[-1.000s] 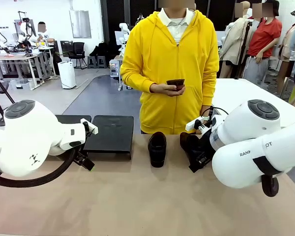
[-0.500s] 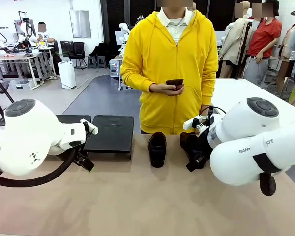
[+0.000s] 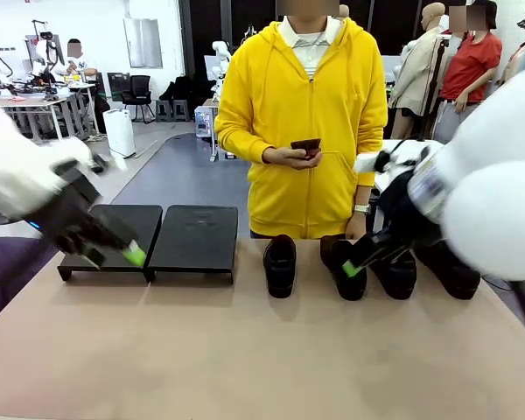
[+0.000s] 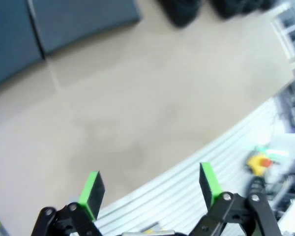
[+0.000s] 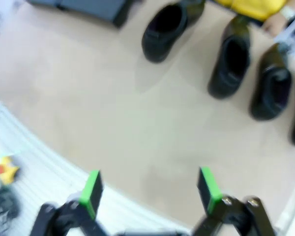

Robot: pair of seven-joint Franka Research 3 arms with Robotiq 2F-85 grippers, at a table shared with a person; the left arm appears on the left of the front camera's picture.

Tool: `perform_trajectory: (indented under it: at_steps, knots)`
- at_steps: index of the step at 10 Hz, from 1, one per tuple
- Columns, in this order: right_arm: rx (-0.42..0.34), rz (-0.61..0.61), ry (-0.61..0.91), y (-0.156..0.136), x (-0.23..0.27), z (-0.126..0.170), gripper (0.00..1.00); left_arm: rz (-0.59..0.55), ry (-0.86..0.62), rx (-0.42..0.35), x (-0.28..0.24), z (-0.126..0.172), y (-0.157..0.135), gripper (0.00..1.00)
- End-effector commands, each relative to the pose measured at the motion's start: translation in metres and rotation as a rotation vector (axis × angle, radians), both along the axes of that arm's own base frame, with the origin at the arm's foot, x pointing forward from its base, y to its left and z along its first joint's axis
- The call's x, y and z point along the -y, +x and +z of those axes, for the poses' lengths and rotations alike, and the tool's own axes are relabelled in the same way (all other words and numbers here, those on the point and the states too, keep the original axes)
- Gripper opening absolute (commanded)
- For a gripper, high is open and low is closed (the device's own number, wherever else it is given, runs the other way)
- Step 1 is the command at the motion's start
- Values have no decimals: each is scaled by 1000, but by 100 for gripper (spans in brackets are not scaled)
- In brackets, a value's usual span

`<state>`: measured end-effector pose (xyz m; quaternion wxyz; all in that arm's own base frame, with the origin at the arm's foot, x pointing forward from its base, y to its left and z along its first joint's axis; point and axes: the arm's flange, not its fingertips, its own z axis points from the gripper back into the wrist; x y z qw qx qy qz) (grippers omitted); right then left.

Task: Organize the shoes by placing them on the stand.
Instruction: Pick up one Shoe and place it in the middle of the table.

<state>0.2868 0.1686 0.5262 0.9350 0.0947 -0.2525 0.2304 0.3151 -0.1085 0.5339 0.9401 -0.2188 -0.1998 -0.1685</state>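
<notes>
Four black glossy shoes stand in a row at the table's far edge: one near the middle, then a second, a third and a fourth to its right. The stand, two black sloped panels, sits far left with nothing on it. My left gripper, blurred, hangs open in front of the stand's left panel. My right gripper, also blurred, is high beside the second shoe. The left wrist view shows the left gripper open over bare table. In the right wrist view the right gripper is open and the shoes lie ahead.
A person in a yellow hoodie stands at the far side behind the shoes, holding a dark phone in one hand. The near half of the tan table is bare. The table's front rail lies under the left gripper.
Both arms have swung fast and now blur. The left arm went up and left, the right arm up and right, uncovering the two right-hand shoes. Both grippers stay open.
</notes>
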Motion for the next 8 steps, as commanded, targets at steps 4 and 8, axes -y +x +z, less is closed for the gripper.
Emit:
perform_trajectory:
  at_steps: [4,8]
  knots:
    - [-4,-219,142,-121,143,51,100,88,-174,54,-116,19,-112,100]
    - [0,-250,234,-121,172,83,100,106,-165,8,-143,62,-104,100]
